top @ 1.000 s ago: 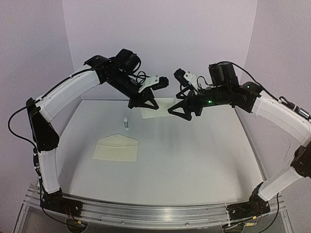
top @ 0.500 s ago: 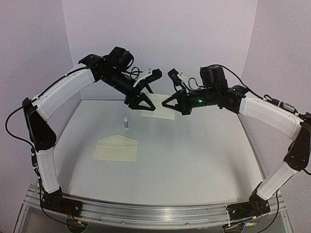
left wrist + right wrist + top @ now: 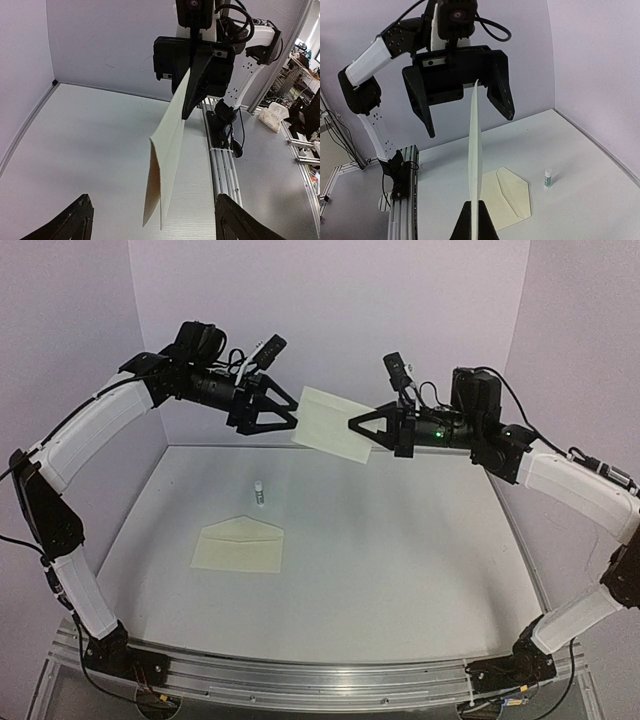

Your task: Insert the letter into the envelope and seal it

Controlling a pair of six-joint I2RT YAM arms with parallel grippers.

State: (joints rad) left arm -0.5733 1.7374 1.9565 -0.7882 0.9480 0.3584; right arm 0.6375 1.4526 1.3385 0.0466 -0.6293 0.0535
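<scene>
The letter, a folded pale sheet, hangs in the air above the back of the table. My right gripper is shut on its right edge. In the right wrist view the letter stands edge-on, rising from my right gripper. My left gripper is open just left of the sheet, its fingers straddling that edge without touching it. In the left wrist view the letter hangs between the spread fingers of my left gripper. The cream envelope lies flat on the table at front left, flap open.
A small white glue stick stands upright just behind the envelope, and shows as the glue stick beside the envelope in the right wrist view. Lilac walls close the table at the back and both sides.
The letter has risen higher in the air. My right gripper closed on it; my left gripper opened, let go and drew back to the left.
</scene>
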